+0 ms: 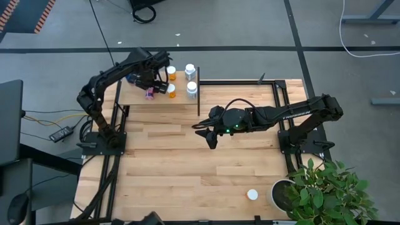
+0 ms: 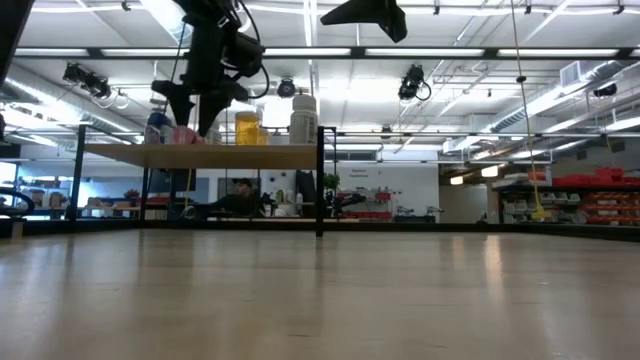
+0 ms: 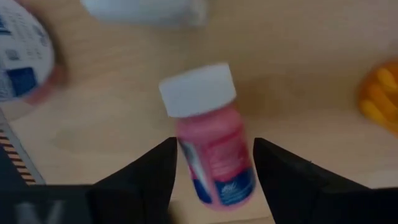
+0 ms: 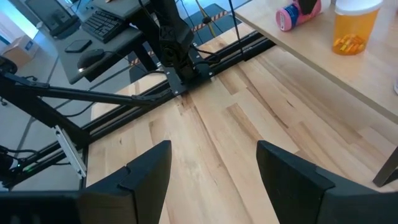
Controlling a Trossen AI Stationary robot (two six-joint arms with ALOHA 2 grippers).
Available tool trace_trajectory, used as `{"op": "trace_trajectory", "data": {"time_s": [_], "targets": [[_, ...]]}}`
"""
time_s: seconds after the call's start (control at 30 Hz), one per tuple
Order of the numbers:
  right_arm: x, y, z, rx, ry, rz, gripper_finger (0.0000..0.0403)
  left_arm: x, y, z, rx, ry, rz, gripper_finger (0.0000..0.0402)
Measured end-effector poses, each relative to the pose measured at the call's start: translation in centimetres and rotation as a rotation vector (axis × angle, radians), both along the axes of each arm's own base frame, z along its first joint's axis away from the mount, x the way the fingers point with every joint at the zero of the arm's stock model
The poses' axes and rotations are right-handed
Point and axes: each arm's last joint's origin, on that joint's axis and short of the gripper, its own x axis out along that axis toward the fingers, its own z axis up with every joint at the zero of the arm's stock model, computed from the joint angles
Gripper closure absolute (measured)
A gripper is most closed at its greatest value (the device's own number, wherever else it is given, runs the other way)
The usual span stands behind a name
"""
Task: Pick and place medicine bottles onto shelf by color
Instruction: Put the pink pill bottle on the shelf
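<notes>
The pink bottle [image 3: 211,146] is lying on its side on the shelf [image 1: 140,94], white cap pointing away from the left gripper [image 1: 150,84], whose two dark fingers [image 3: 146,171] are standing on either side of the body with a sliver of wood showing at each side (parted, then, rather than pinching). In the high view this bottle [image 1: 150,94] is sitting near the shelf's front edge, with an orange bottle [image 1: 170,91] at about three o'clock from it, a second orange bottle [image 1: 170,72] farther back, and two white bottles [image 1: 190,80] at the shelf's right end. A blue bottle [image 2: 156,127] is showing at the shelf's left in the low view.

The right gripper [image 1: 210,134] is hanging over bare tabletop [image 1: 187,181] at about five o'clock from the shelf, fingers spread and carrying nothing. One more white-capped bottle [image 1: 252,195] is standing near the table's front edge, beside a potted plant [image 1: 328,190].

The table is pale plank wood on a black frame; beyond it, the low view is showing a long room with strip lights, shelving, and a person [image 2: 240,197] seated behind the shelf.
</notes>
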Motion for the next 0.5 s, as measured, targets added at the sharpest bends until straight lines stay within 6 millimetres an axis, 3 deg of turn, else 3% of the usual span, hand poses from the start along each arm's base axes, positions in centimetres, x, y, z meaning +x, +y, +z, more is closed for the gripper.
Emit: {"op": "trace_trajectory", "data": {"time_s": [0.5], "targets": [[0.0,0.0,0.0,0.000,0.000,0.000,0.0160,0.6,-1.3,0.0,-0.077,-0.021,0.008,0.0182]]}}
